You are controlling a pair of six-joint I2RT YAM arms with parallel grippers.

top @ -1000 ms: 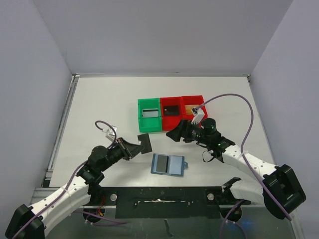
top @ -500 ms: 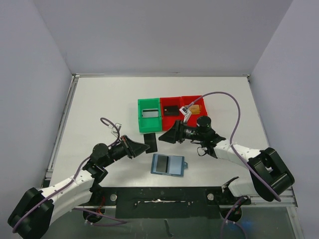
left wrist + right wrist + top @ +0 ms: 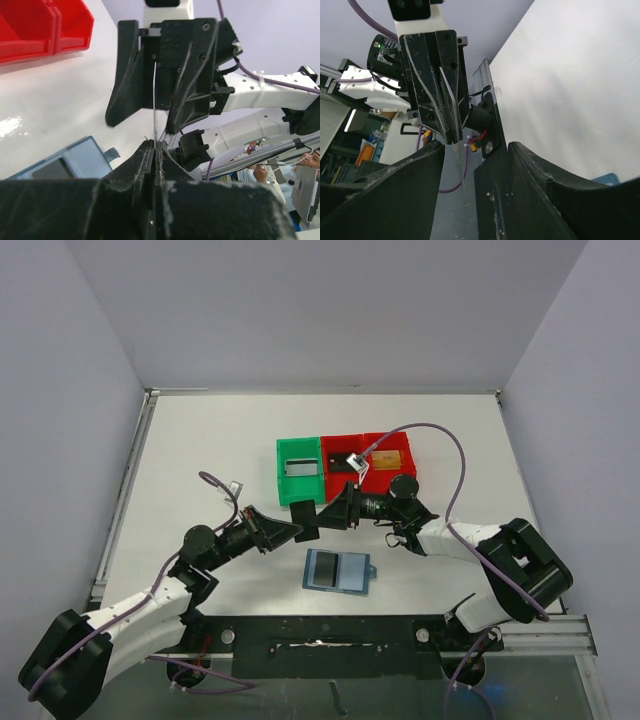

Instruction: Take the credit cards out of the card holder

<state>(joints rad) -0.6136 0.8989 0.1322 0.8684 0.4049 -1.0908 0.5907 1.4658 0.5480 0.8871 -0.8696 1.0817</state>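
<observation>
— Where did we find the holder [image 3: 350, 572]?

— Nearest us, lying flat and open on the table [image 3: 200, 460] just beyond the arm bases. A dark card [image 3: 322, 568] lay in its left half, so we judged the job unfinished.

— And the card [image 3: 304, 524] in play?

— Just past the holder, in the air. The left gripper [image 3: 292, 531] was clamped on one end of it and held it about level, so the left wrist view showed only a thin line.

— Which way did it lie from the right gripper [image 3: 324, 515]?

— Straight ahead. It ran out from the left fingertips along the line joining the two arms. Its free end sat between the right fingers [image 3: 385, 190], which stood apart with a gap on each side. We saw no contact.

— So which arm was nearer?

— Both were at the card. The left arm held it and the right arm only straddled it. We judged that the next move called for a squeeze across its faces.

— What had changed?

— A second before, the grippers were well apart and the card was held by the left alone. Since then they had come together and the right jaws had narrowed. The holder had not moved.

— And beyond?

— A green bin [image 3: 298, 492] and two red bins [image 3: 384, 481] stood touching in a row. Each held something flat that we could not name.
</observation>
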